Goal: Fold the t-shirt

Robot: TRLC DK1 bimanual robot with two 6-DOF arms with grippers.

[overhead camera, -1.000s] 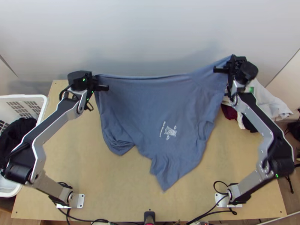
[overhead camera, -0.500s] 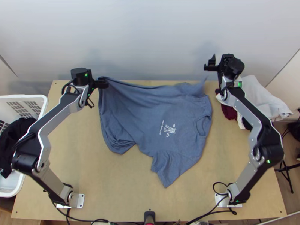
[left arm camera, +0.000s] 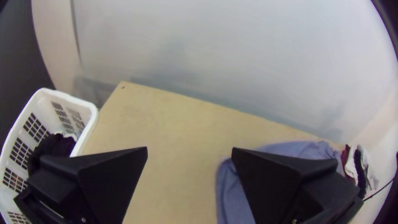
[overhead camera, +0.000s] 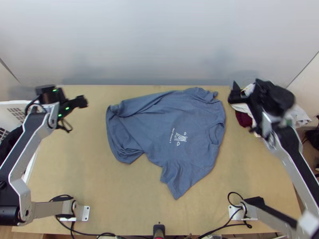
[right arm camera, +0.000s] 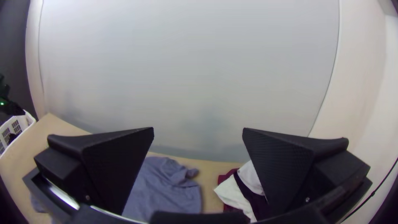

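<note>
T-shirt askew on the table, both grippers wide apart and holding nothing

Clock directions run from the shirt's middle in the top view, twelve at the table's far edge. The left gripper hangs out at ten o'clock, off the cloth, its fingers well parted with nothing between them. The right gripper is at two, also spread and without cloth.

Between them lies the blue-grey short-sleeved T-shirt, loosely spread, printed motif upward. Its neck opening faces three; one sleeve points to six, the other is crumpled at one. The hem side runs from ten to eight, rolled and bunched at ten, doubled on itself at eight.

The step in hand looks like straightening before the first fold. The next move probably calls for the grippers to take the hem corners or shoulders, then draw the shirt flat and square; a fold now would likely trap those creases.

Farther out, a white laundry basket with dark clothing stands at nine. A pile of maroon, white and dark garments sits between two and three, close enough to the right gripper to snag if it drops there.
</note>
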